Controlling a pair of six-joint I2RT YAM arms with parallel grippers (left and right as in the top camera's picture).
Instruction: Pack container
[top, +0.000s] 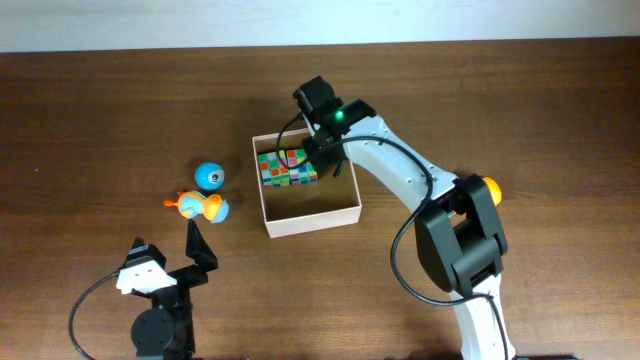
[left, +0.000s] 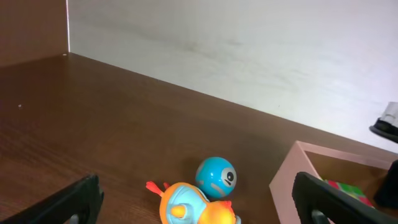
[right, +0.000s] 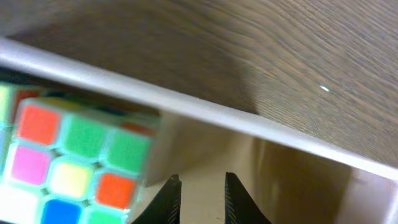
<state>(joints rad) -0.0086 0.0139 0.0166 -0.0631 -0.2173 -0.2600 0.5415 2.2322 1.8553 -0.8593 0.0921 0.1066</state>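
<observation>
Packing is under way: two cubes are in the container (top: 312, 222), and three toys are not yet packed.
The right tool (right: 200, 186) hangs inside the container's far side, just beside the cubes, almost closed with nothing between its tips. The left tool (top: 168, 250) is spread wide and empty near the front of the surface (top: 100, 120). Next, I'd judge, someone must fetch the blue ball (top: 209, 176) or the duck (top: 205, 207), both lying just left of the container.
</observation>
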